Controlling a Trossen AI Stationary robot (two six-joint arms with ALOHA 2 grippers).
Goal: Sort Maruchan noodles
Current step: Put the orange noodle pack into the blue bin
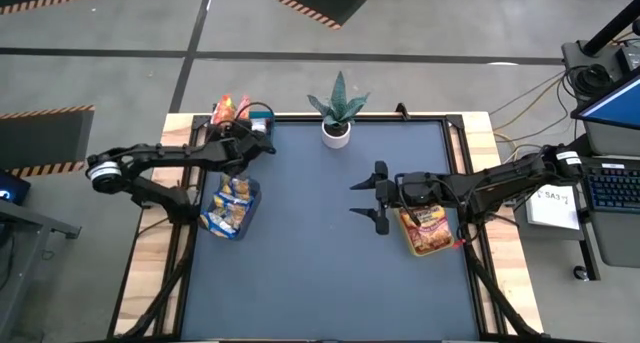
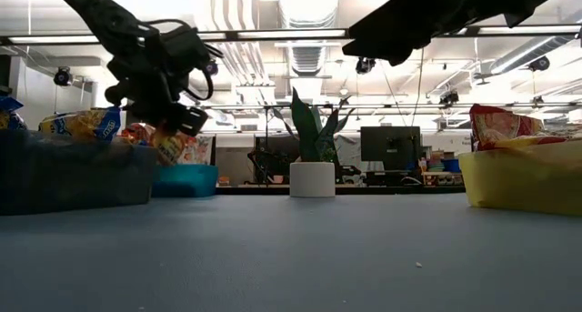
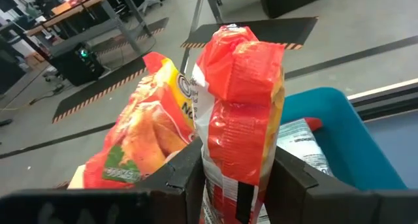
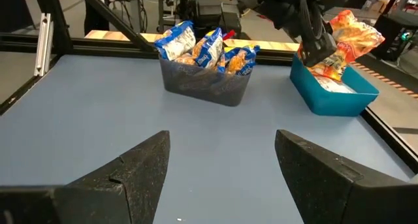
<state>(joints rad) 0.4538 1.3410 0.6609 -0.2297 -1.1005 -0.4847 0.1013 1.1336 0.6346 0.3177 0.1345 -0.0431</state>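
My left gripper (image 1: 243,133) is at the table's far left corner, above the blue bin (image 4: 333,93), shut on an orange-red noodle packet (image 3: 241,100). A second orange-red packet (image 3: 140,139) stands right beside it; whether the fingers also hold that one I cannot tell. A white-printed packet (image 3: 304,149) lies in the blue bin. Yellow-and-blue packets (image 4: 206,48) stand in the dark bin (image 1: 232,208). Orange-red packets (image 1: 425,223) fill the yellow bin (image 2: 523,180). My right gripper (image 1: 368,197) hovers open over the table's middle, beside the yellow bin. My left gripper pinches the orange-red packet between its two fingers, across the packet's lower part (image 3: 238,178). Its upper end (image 3: 241,48) sticks out past the fingertips, crumpled. The packet is lifted above the blue bin, as the right wrist view shows (image 4: 330,61).
A small potted plant (image 1: 337,118) stands at the far edge's middle. The dark bin sits near the left edge and the yellow bin near the right edge. The blue mat (image 1: 320,273) lies bare between them and toward the near edge.
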